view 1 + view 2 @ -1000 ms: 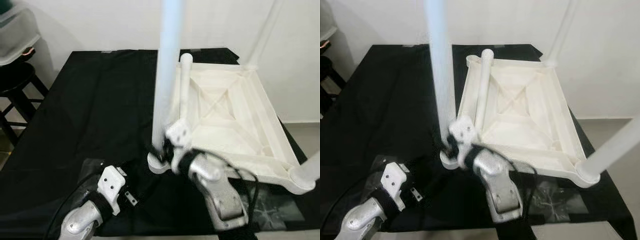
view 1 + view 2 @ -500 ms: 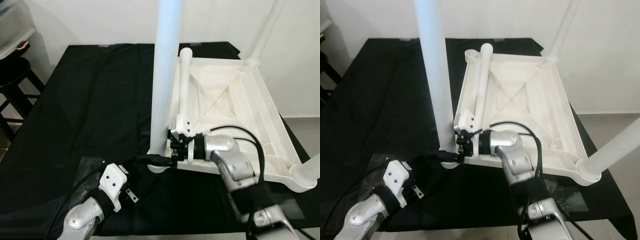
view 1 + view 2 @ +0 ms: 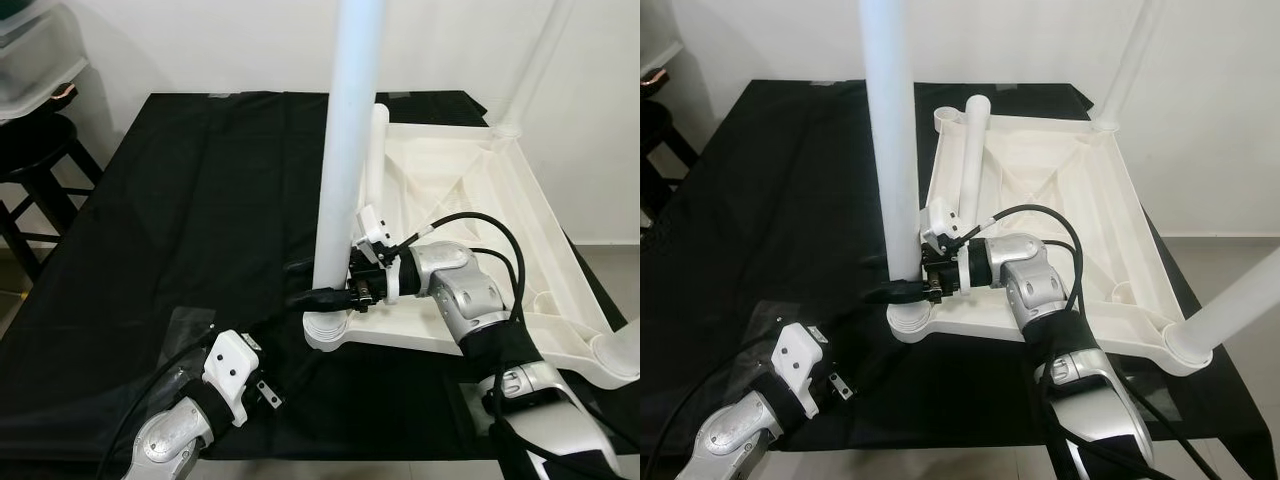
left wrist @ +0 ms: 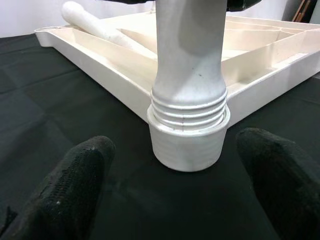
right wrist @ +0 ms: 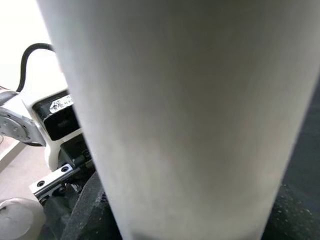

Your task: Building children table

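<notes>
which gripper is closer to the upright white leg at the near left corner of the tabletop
Right. The right gripper is around the upright leg low down, just above its socket. The left gripper sits back on the black cloth, fingers open, aimed at the socket without touching.

The upright leg (image 3: 345, 160) runs out past the top edge, as does the far-right leg (image 3: 535, 65); the near-right leg (image 3: 1230, 305) leaves the right edge, and the stool (image 3: 30, 170) is cropped left
</notes>
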`<state>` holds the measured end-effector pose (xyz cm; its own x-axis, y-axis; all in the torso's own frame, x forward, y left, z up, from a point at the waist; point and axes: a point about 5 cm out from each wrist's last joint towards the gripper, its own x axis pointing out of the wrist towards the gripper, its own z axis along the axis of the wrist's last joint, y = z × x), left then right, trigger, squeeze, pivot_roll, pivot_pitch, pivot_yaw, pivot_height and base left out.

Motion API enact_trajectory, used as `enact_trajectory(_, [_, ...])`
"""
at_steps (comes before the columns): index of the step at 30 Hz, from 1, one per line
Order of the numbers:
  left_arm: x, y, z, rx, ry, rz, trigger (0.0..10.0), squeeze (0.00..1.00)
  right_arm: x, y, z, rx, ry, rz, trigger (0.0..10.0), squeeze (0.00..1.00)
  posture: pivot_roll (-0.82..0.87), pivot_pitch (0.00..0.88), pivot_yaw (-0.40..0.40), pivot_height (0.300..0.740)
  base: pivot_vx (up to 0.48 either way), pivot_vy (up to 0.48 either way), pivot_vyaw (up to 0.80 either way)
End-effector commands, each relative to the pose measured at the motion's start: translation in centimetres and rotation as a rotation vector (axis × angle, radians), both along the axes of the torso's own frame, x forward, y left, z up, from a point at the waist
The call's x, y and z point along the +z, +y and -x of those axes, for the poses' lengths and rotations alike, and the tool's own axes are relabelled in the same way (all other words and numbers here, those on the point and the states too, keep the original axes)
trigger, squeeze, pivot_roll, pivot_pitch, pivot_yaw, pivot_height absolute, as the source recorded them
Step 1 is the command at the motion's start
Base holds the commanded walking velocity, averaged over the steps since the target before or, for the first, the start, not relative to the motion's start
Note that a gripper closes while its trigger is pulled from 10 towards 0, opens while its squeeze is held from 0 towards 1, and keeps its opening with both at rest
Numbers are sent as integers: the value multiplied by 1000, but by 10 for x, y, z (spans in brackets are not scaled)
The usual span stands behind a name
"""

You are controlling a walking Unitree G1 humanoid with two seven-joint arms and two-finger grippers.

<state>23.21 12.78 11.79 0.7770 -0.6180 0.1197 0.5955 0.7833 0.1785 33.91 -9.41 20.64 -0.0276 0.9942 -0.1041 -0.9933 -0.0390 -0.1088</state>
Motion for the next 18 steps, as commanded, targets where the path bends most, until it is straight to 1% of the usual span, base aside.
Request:
enact_trajectory(1, [-7, 0, 3, -1, 24, -9, 10000, 0, -9, -1, 2, 12, 36, 7, 0, 0, 18, 153, -43, 740, 0, 0, 0])
enact_trajectory(2, [-7, 0, 4, 0, 24, -8, 10000, 0, -12, -3, 0, -73, 15, -2, 0, 0, 9, 160, -46, 740, 0, 0, 0])
enact_trajectory(3, [-6, 0, 4, 3, 23, -7, 10000, 0, -21, -4, -4, -284, 13, -36, 0, 0, -2, 169, -52, 740, 0, 0, 0])
enact_trajectory(4, [-6, 1, 5, 5, 22, -6, 10000, 0, -30, -5, -6, -479, 32, -75, 0, 0, -9, 175, -54, 740, 0, 0, 0])
enact_trajectory(5, [-6, 1, 5, 6, 22, -5, 10000, 0, -36, -7, -7, -606, 49, -99, 0, 0, -9, 175, -54, 740, 0, 0, 0])
enact_trajectory(6, [-6, 2, 5, 7, 22, -4, 10000, 0, -40, -7, -7, -663, 62, -111, 0, 0, -9, 175, -54, 740, 0, 0, 0])
enact_trajectory(7, [-5, 3, 4, 7, 22, -2, 10000, 0, -58, -4, 8, -809, 58, -80, 0, 0, -6, 206, -43, 740, 0, 0, 0])
enact_trajectory(8, [-5, 3, 4, 7, 22, -2, 10000, 0, -58, -4, 8, -809, 58, -80, 0, 0, -6, 206, -43, 740, 0, 0, 0])
enact_trajectory(9, [-4, 4, 4, 7, 23, 0, 10000, 0, -69, -4, 20, -921, 48, -58, 0, 0, -6, 206, -43, 740, 0, 0, 0])
enact_trajectory(10, [-4, 5, 4, 6, 24, -1, 10000, 0, -74, -4, 31, -1001, 21, -43, 0, 0, -31, 189, -19, 740, 0, 0, 0])
enact_trajectory(11, [-4, 6, 4, 6, 25, -1, 10000, 0, -75, -4, 36, -1043, 3, -36, 0, 0, -31, 189, -19, 740, 0, 0, 0])
enact_trajectory(12, [-4, 6, 4, 6, 25, -1, 10000, 0, -75, -4, 36, -1043, 3, -36, 0, 0, -31, 189, -19, 740, 0, 0, 0])
enact_trajectory(14, [-4, 7, 2, 8, 34, 13, 10000, 0, -74, -7, 32, -1055, 2, -41, 0, 0, -30, 193, -15, 740, 0, 0, 0])
enact_trajectory(18, [-4, 7, 1, 4, 35, 12, 10000, 0, -73, -8, 26, -1052, -2, -42, 0, 0, -26, 188, -18, 740, 0, 0, 0])
